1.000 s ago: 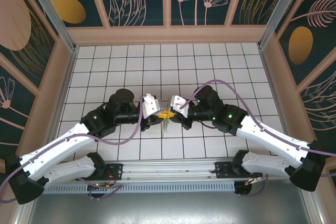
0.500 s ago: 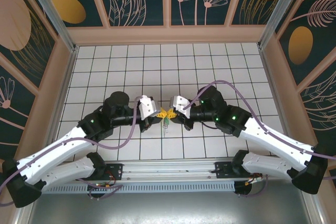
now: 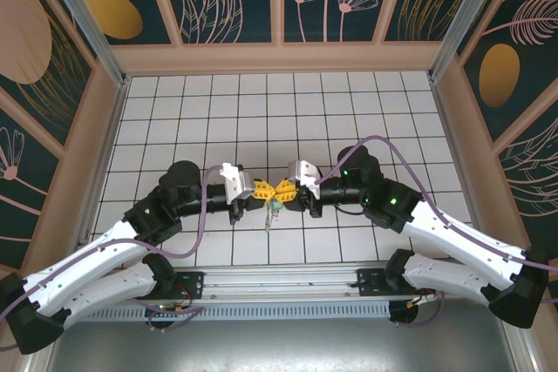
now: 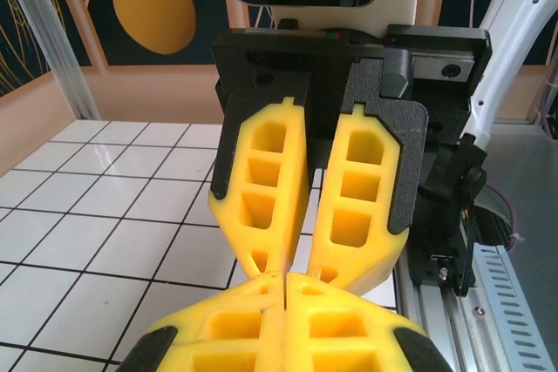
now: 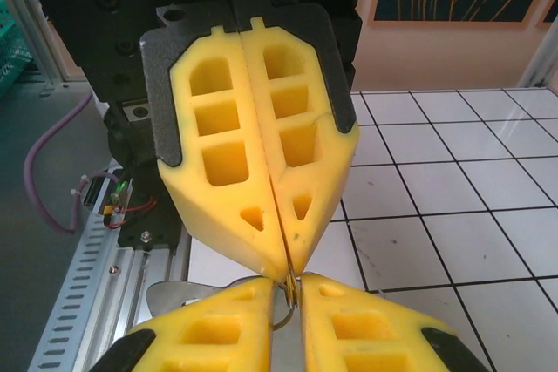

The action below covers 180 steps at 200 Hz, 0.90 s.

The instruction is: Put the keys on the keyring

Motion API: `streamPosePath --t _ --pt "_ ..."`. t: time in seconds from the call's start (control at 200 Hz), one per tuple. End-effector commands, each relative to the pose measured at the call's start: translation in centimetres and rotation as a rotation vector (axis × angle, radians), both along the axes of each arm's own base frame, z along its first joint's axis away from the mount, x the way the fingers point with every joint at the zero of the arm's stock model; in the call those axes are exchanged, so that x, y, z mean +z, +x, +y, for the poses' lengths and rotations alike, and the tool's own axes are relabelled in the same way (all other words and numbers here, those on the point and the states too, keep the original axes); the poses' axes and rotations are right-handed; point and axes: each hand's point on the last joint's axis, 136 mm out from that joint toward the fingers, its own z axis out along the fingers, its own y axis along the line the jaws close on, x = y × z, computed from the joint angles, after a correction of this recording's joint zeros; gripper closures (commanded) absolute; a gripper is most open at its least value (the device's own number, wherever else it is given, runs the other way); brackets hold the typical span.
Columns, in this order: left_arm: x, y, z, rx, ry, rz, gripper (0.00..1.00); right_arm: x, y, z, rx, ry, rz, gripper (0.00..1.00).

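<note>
Over the last second the body of your left gripper (image 3: pixel 267 189) has shifted toward the left of the top frame, and the gripper has risen a little. The right gripper (image 3: pixel 287 189) has risen too. The 2 sets of yellow pads still meet tip to tip at the middle of the frame, now laid out almost in 1 line. The keys (image 3: pixel 273 207) have hardly shifted. The green piece hangs just below that meeting point, its silvery end toward the bottom of the frame.

The left pincer is closed. In the right wrist view, upper centre, its pads lie flush along the whole seam. A thin tan wire loop, which I take for the keyring (image 5: pixel 288 295), comes out right at its tips, so it appears to be pinching that loop.

The right pincer is less clear. In the left wrist view its pads stand a narrow gap apart, closing toward the tips. In its own view, bottom centre, the loop sits in that gap. You cannot tell from these views whether it grips the loop or only straddles it.

For the task, this shuffle reads as a re-alignment, not a finished threading. The green piece dangles from the tips, so something there carries it, but the pads hide whether it already rides on the loop. Expect it to drop if the left pincer eases off now.
</note>
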Motion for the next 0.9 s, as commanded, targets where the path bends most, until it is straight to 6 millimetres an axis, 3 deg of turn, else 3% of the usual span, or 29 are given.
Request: streamPosePath --t 0.0,0.576,0.731,0.896 --pt "2.7 -0.6 -0.1 -0.036 -0.108 -0.058 1.00 1.0 -0.8 0.1 0.039 0.053 -0.001 0.86" --pt "5.8 -2.0 0.1 -0.098 -0.217 -0.115 1.00 2.5 -1.0 -0.6 0.029 0.128 -0.041 0.87" --pt "4.9 -1.7 -0.3 -0.098 -0.193 -0.087 1.00 3.2 -0.8 -0.9 0.015 0.154 -0.064 1.00" --pt "3.3 -1.3 -0.5 -0.088 -0.149 -0.050 1.00 3.2 -0.6 -1.2 -0.003 0.160 -0.076 1.00"
